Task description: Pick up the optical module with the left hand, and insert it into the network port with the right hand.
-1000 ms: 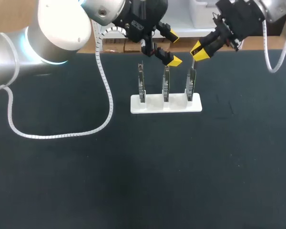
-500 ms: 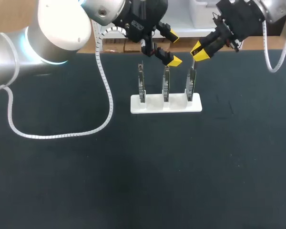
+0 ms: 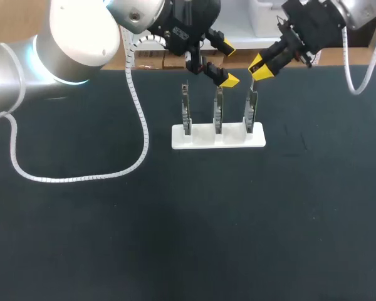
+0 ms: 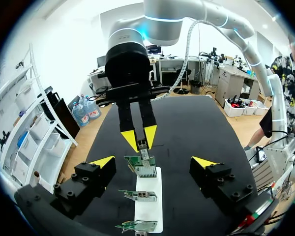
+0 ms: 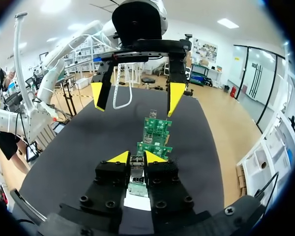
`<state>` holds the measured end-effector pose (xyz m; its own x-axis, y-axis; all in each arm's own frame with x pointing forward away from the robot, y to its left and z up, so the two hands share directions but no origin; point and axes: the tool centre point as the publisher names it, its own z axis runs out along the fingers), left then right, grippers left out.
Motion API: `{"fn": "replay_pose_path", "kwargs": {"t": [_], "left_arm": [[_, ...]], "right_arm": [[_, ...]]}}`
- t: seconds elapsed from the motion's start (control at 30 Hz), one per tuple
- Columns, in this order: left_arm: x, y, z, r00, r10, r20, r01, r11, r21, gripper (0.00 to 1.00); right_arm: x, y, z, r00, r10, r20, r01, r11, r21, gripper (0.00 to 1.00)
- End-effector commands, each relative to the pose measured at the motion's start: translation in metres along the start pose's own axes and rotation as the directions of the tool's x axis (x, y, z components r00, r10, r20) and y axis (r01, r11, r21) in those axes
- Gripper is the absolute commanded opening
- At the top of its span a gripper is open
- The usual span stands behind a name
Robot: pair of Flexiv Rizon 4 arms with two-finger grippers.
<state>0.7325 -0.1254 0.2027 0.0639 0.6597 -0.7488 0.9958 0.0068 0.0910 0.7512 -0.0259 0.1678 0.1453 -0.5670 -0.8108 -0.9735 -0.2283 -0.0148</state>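
Observation:
A white holder (image 3: 218, 135) carries three upright circuit boards with ports. My right gripper (image 3: 261, 66) hangs just above the rightmost board (image 3: 250, 110), shut on a small metal optical module (image 5: 137, 166) that sits between its yellow tips. From the left wrist, that gripper (image 4: 138, 138) holds the module (image 4: 144, 147) with its lower end at the top of the board (image 4: 143, 170); how deep it sits I cannot tell. My left gripper (image 3: 226, 63) hovers open and empty over the middle board (image 3: 218, 111), its fingertips (image 5: 99, 95) wide apart.
The black table top (image 3: 194, 219) spreads around the holder. A white cable (image 3: 81, 177) from my left arm loops over the table at the left. The other two boards (image 4: 137, 195) stand in line in the holder (image 4: 148, 209).
My right gripper has hardly moved, still holding the module. The left arm has kept still.

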Motion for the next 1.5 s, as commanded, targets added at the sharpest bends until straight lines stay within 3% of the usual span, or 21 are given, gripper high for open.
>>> {"fn": "replay_pose_path", "kwargs": {"t": [0.03, 0.97, 1.23, 1.5], "left_arm": [[-0.001, 0.001, 0.0, 1.0, -0.002, -0.007, 0.002, 1.0, 0.002, 1.0], [-0.001, 0.001, 0.0, 1.0, -0.002, -0.007, 0.002, 1.0, 0.002, 1.0], [-0.001, 0.001, 0.0, 1.0, -0.002, -0.007, 0.002, 1.0, 0.002, 1.0], [-0.001, 0.001, 0.0, 1.0, -0.002, -0.007, 0.002, 1.0, 0.002, 1.0]], "right_arm": [[-0.001, 0.001, 0.0, 1.0, 0.003, -0.013, -0.003, 1.0, 0.005, 0.02], [0.007, 0.006, -0.001, 1.0, 0.016, -0.01, -0.016, 1.0, 0.016, 0.0], [-0.003, 0.001, -0.006, 0.999, -0.024, -0.022, 0.025, 0.999, 0.023, 0.0], [-0.001, -0.001, -0.005, 0.999, -0.023, -0.027, 0.023, 1.0, 0.015, 0.0]]}}
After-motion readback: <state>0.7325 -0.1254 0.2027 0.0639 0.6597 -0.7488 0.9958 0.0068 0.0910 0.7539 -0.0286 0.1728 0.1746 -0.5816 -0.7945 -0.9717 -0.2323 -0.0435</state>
